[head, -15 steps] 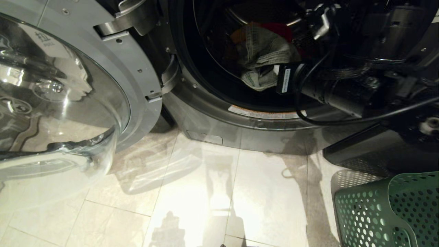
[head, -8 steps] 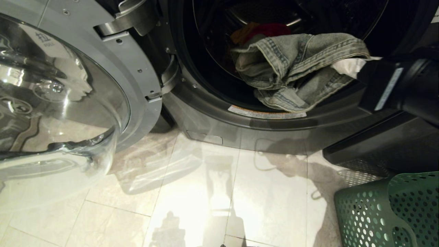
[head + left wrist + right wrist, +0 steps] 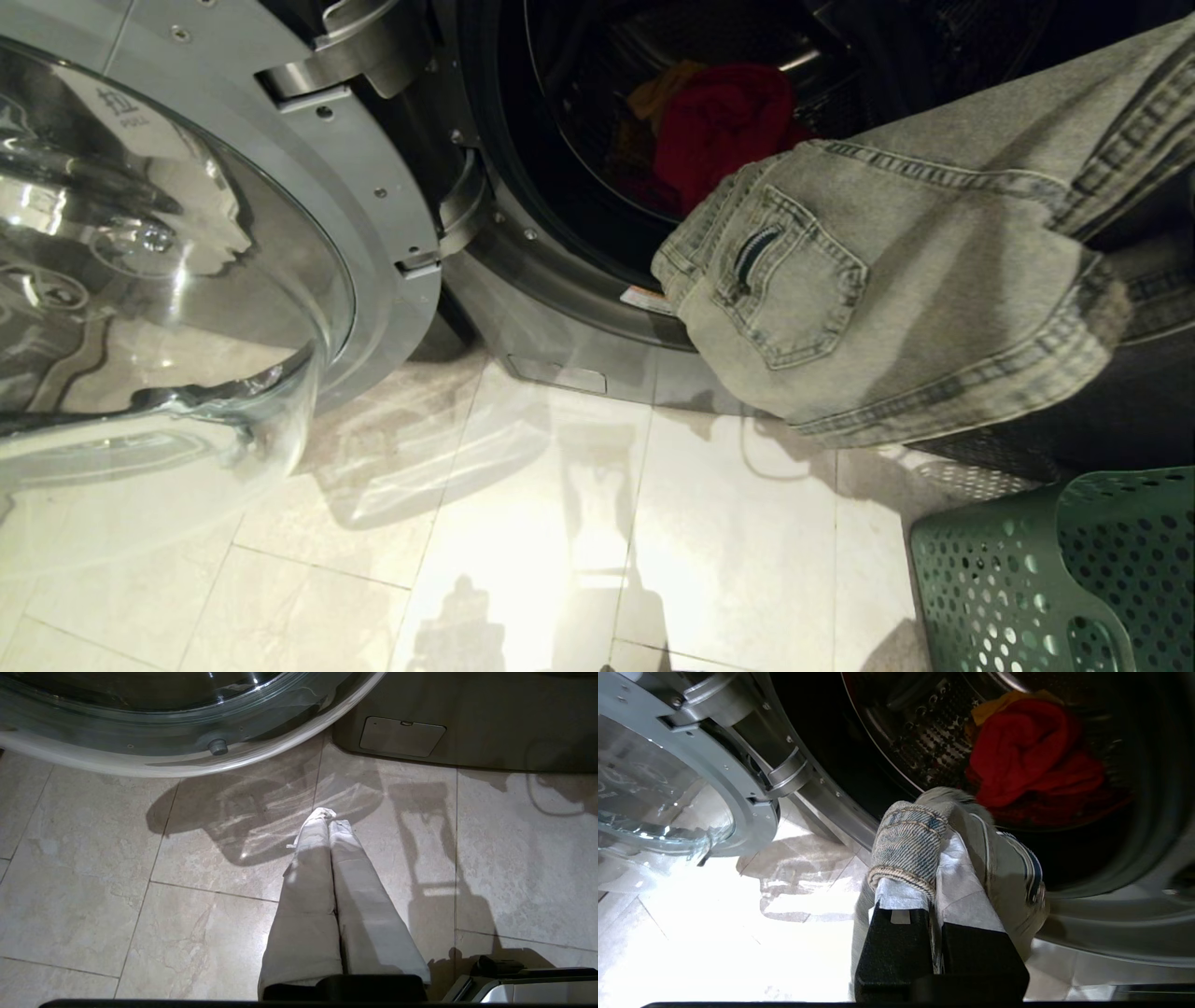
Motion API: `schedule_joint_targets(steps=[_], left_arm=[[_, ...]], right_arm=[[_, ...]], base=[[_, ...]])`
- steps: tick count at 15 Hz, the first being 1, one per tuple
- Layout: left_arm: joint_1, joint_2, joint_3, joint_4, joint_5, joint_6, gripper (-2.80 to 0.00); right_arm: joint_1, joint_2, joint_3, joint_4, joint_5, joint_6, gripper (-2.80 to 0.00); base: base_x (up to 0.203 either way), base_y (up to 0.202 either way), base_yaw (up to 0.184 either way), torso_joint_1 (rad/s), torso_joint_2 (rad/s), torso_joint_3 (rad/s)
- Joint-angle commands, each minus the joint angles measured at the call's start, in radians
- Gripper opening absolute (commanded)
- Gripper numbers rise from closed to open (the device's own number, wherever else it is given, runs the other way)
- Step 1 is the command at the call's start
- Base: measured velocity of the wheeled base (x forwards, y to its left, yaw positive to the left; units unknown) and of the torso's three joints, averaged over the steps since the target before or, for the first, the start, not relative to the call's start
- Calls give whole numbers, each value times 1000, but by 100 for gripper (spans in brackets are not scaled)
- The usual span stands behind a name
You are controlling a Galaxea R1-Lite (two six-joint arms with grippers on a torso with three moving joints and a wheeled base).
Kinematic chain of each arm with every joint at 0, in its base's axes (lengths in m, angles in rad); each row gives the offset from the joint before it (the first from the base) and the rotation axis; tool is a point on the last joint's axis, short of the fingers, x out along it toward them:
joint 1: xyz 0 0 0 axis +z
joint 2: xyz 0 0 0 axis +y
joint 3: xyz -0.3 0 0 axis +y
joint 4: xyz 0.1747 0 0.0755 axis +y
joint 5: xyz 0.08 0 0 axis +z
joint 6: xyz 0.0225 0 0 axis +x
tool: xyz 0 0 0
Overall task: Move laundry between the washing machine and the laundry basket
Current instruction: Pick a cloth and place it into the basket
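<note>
Left gripper (image 3: 331, 816) closed above tiled floor (image 3: 140, 933) near glass door (image 3: 163, 714)

Right claw (image 3: 934, 891) sits outside the dark grey front-loader washing machine (image 3: 579, 299), clamped on the faded grey-green denim piece with zip pocket (image 3: 896, 299), which hangs before the drum opening. Beyond the claw, red-pink garment (image 3: 1027, 760) lies in the perforated steel drum (image 3: 924, 737), yellow-orange garment (image 3: 994, 707) behind it. Round chrome-rimmed glass door (image 3: 168, 271) stands open left of the claw; dark green perforated plastic basket (image 3: 1055, 579) on the floor below it.

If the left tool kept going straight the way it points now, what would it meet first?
Most likely the tiled floor: the shut left tool angles down at bare tiles short of the open door, though depth is unclear.
</note>
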Motion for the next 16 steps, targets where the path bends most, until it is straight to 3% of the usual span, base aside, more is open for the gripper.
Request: schedule_joint_targets(steps=[1,5,9,16], left_arm=[[0,1,40,-1,-2,-1,-280],[1,1,40,-1,-4,0,-280],[0,1,40,-1,-2,0,-280],[1,1,40,-1,-4,0,-280]], right_arm=[[1,-62,-40,75,2,-54,-280],[2,-164,10,101,159,-172,-280],[44,-171,-111,142,242,-272,-280],[47,-224,-182,196,357,-322,-280]], base=[[0,0,0,0,0,0],[0,0,0,0,0,0],[0,0,0,0,0,0],[0,0,0,0,0,0]])
